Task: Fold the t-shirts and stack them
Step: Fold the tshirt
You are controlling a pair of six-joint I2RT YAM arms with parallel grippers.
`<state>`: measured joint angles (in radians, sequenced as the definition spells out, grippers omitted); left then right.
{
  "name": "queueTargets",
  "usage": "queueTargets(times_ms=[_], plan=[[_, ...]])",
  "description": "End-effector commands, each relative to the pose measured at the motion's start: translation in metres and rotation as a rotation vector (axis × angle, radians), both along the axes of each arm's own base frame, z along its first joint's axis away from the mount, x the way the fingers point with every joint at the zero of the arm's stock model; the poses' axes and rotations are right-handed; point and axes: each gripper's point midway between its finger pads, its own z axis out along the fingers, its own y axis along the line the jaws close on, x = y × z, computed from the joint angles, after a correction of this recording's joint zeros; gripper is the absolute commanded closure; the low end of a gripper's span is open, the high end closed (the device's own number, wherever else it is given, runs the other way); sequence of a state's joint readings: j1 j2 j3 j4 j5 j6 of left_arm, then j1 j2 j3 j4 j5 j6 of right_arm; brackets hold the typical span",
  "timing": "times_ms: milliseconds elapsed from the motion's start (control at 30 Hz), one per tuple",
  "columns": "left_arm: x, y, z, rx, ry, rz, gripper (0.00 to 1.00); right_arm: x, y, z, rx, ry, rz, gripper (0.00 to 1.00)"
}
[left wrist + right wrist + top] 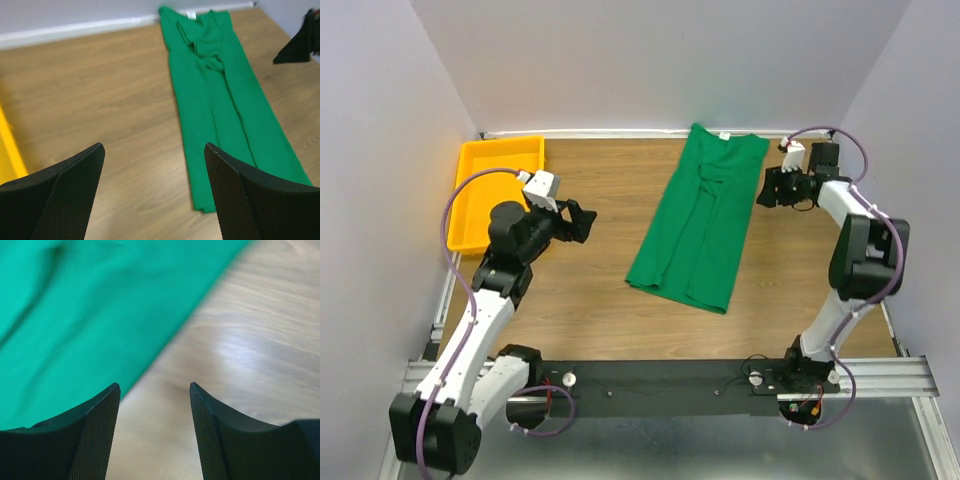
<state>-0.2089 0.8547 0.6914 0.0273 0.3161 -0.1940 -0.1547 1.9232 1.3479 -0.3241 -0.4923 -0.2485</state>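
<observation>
The table (pixel 590 290) under me is light brown wood grain, closed in by pale walls (pixel 650 60) on the left, right and far sides, with a white strip along the foot of the far wall. My two bases sit on a metal rail (pixel 670 378) at the near edge. A yellow plastic tray (pixel 500 146) lies in the far left corner, partly behind my left arm.

The green t-shirt (pixel 700 230) lies flat on the table right of centre. It is folded lengthwise into a long band that runs from the far edge back toward me and slants slightly left. Its small white neck tag (pixel 724 134) is at the far end, close to the wall.

My left end effector (pixel 582 222) hangs above bare wood, well to the left of the shirt, and points across at it. Its fingers (pixel 75 185) are spread wide and grasp nothing.

My right end effector (pixel 772 187) is just beside the shirt's far right edge. Its wrist camera shows the green cloth (pixel 90 305) filling the left side and bare table (pixel 250 340) on the right. The fingers (pixel 97 430) are released, with only wood and the cloth's edge showing past the gap between them.
</observation>
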Motion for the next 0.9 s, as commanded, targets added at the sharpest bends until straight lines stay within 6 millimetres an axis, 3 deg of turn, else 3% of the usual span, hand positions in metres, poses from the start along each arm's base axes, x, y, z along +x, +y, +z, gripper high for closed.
queueTargets(times_ms=[0, 33, 100, 133, 200, 233, 333, 467, 633, 867], plan=[[-0.004, -0.024, -0.038, -0.084, 0.235, -0.068, 0.12, -0.052, 0.06, 0.04, -0.033, -0.141, 0.316, 0.34], [-0.004, -0.03, -0.064, -0.077, 0.336, -0.073, 0.12, -0.068, 0.089, 0.054, -0.039, -0.188, 0.41, 0.35], [-0.015, -0.054, -0.087, -0.065, 0.436, -0.111, 0.13, -0.101, 0.129, 0.049, -0.033, -0.172, 0.52, 0.35], [-0.016, -0.058, -0.103, -0.044, 0.491, -0.094, 0.14, -0.123, 0.165, 0.058, -0.011, -0.193, 0.627, 0.36], [-0.024, -0.07, -0.116, -0.034, 0.538, -0.1, 0.15, -0.148, 0.197, 0.054, 0.017, -0.176, 0.719, 0.37], [-0.028, -0.075, -0.123, -0.035, 0.565, -0.088, 0.17, -0.167, 0.225, 0.051, 0.037, -0.147, 0.783, 0.39], [-0.033, -0.074, -0.132, -0.04, 0.59, -0.04, 0.18, -0.181, 0.261, 0.045, 0.033, -0.119, 0.831, 0.41], [-0.048, -0.079, -0.155, -0.048, 0.636, -0.003, 0.22, -0.183, 0.283, 0.028, 0.008, -0.054, 0.789, 0.44], [-0.051, -0.086, -0.183, -0.05, 0.694, 0.003, 0.31, -0.193, 0.303, 0.008, 0.047, 0.034, 0.776, 0.46], [-0.046, -0.096, -0.205, -0.039, 0.73, -0.014, 0.41, -0.197, 0.314, -0.013, 0.066, 0.117, 0.779, 0.49]])
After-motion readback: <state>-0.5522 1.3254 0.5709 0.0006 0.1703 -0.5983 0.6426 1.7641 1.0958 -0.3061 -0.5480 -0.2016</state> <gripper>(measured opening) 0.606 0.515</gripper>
